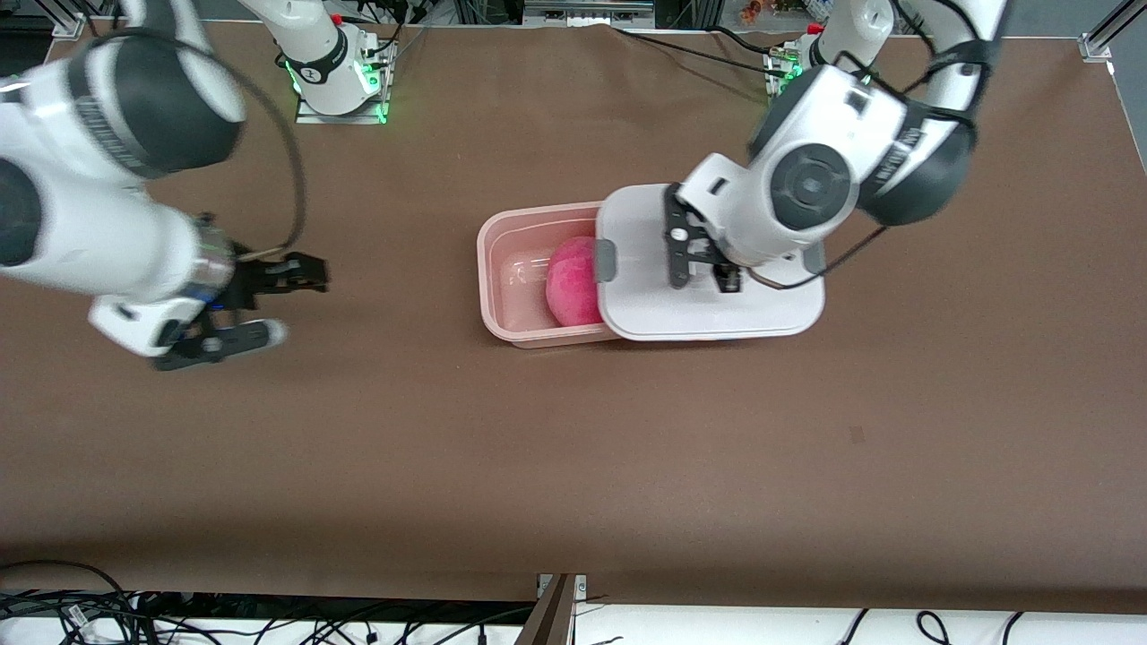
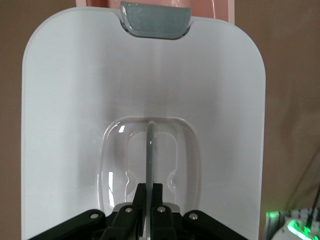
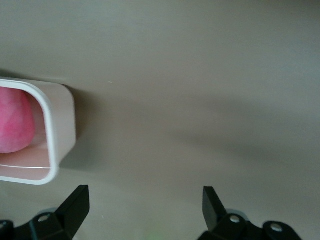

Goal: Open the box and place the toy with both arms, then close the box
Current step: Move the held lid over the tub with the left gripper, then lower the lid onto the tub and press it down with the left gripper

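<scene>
My left gripper (image 1: 701,260) points down over the lid (image 1: 645,296), fingers pinched on its handle (image 2: 149,150). My right gripper (image 1: 260,309) waits above bare table, fingers spread wide.

pink toy (image 1: 573,282) sits in the pale pink box (image 1: 515,269), white lid (image 1: 645,296) half covering.

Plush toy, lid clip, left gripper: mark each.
plush toy (image 1: 573,282), front view, exposed pink side.
grey lid clip (image 2: 155,20), left wrist view, clip centre.
left gripper (image 1: 703,278), front view, between fingertips.
</scene>
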`<move>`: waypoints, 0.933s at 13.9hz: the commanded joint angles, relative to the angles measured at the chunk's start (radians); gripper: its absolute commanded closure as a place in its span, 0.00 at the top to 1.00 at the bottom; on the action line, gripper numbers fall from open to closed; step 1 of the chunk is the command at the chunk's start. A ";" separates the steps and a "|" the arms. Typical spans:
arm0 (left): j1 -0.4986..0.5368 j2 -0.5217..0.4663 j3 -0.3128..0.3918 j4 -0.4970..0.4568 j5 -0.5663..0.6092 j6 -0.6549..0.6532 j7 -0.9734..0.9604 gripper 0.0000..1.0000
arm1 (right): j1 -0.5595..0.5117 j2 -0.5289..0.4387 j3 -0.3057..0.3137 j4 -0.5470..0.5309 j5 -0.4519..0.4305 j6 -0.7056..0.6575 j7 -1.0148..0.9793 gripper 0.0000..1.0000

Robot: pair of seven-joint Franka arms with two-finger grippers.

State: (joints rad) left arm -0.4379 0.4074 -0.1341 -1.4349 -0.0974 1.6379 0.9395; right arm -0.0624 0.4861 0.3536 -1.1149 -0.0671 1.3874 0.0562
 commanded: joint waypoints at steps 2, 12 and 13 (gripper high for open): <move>-0.138 0.070 0.014 0.033 -0.005 0.144 -0.114 0.00 | -0.097 -0.030 0.019 -0.013 0.012 -0.034 -0.007 1.00; -0.239 0.172 0.016 0.031 0.025 0.306 -0.268 0.00 | -0.111 -0.240 -0.099 -0.178 -0.040 0.029 -0.012 1.00; -0.240 0.176 0.016 0.031 0.025 0.307 -0.277 0.00 | -0.108 -0.276 -0.105 -0.210 -0.040 0.027 -0.013 1.00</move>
State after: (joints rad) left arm -0.6657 0.5669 -0.1297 -1.4341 -0.0935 1.9458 0.6870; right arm -0.1702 0.3168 0.2735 -1.2171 -0.1079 1.3926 0.0505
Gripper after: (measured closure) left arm 0.934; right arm 0.000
